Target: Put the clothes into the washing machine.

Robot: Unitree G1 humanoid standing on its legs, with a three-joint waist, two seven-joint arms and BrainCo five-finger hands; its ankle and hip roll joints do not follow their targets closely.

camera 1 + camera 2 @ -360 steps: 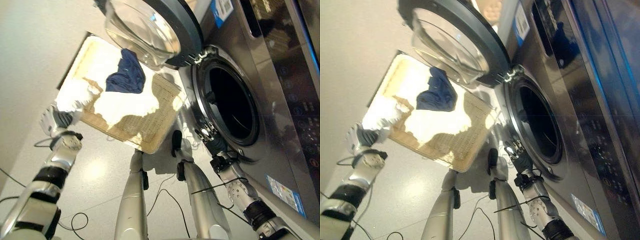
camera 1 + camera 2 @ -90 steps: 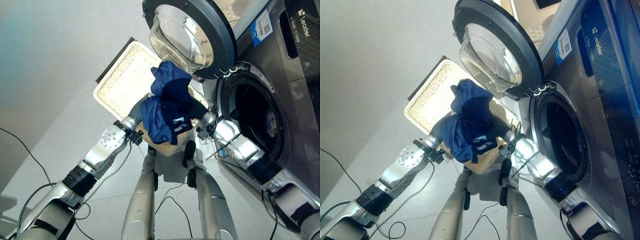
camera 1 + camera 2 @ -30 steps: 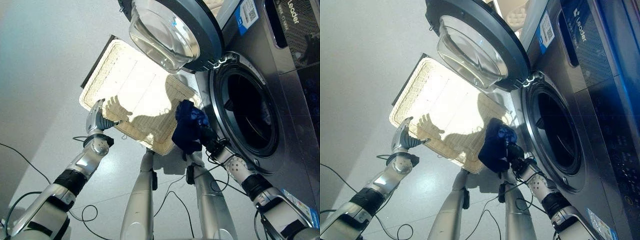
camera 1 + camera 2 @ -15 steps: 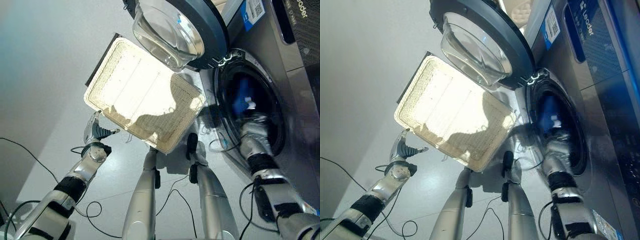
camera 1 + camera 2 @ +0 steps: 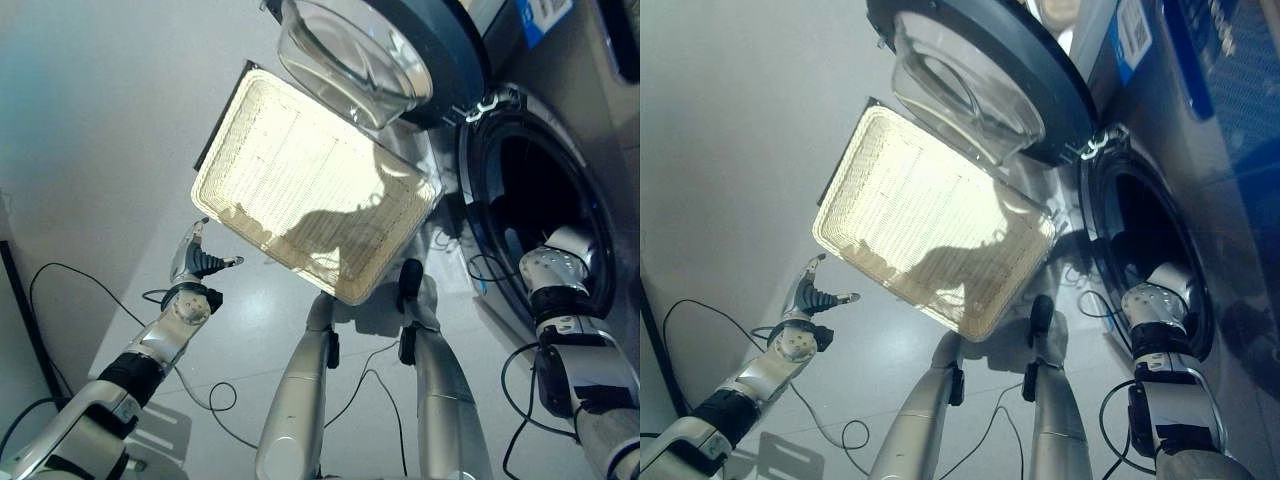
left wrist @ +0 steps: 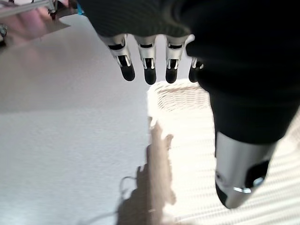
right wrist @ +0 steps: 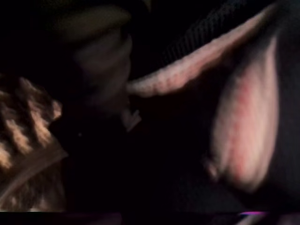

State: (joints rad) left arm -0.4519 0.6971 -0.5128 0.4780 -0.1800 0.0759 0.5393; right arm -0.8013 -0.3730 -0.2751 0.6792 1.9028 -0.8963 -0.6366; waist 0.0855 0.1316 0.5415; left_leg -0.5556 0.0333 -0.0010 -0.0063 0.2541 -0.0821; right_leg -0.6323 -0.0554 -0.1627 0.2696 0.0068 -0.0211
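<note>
While the right arm reaches into the drum of the washing machine [image 5: 560,130], its hand is buried in the dark opening, so I cannot tell how its fingers stand. In the right wrist view the drum is very dim, with pale pinkish cloth [image 7: 243,117] and striped fabric [image 7: 23,126] lying inside; the dark blue garment is not made out. The round glass door [image 5: 370,50] hangs open above the basket. The wicker basket [image 5: 310,190] sits on the floor beside the machine, nothing in it. The left hand [image 5: 197,262] hovers near the basket's corner, fingers [image 6: 149,70] straight and spread, holding nothing. Blue label on the machine front [image 5: 1130,40], print too small to read.
</note>
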